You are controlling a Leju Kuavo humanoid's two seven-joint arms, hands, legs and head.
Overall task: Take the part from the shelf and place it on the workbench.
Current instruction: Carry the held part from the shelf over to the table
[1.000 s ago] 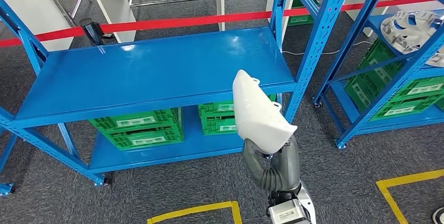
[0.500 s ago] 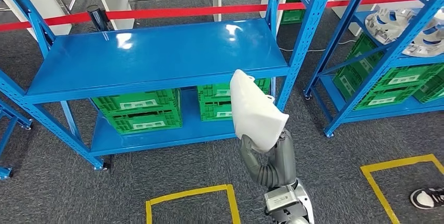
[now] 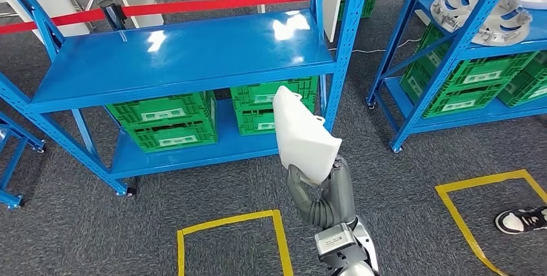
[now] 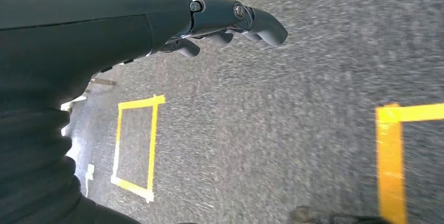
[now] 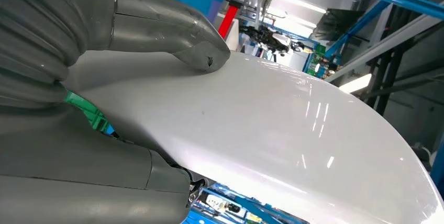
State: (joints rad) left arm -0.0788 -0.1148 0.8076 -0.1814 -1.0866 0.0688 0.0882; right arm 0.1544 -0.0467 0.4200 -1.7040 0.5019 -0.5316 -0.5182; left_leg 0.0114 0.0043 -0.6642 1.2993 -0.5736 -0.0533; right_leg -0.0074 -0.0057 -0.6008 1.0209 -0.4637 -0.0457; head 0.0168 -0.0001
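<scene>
Grey ribbed right hand — silver forearm (labelled), dark left hand

The part is plain glossy white, held by a grey right robot hand. The shelf is bright blue, with green crates bearing white labels beneath. The floor is speckled dark grey carpet marked with yellow tape. A red barrier tape runs behind.

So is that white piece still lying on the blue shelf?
No, the right hand holds the white piece up in front of the blue shelf.
</scene>
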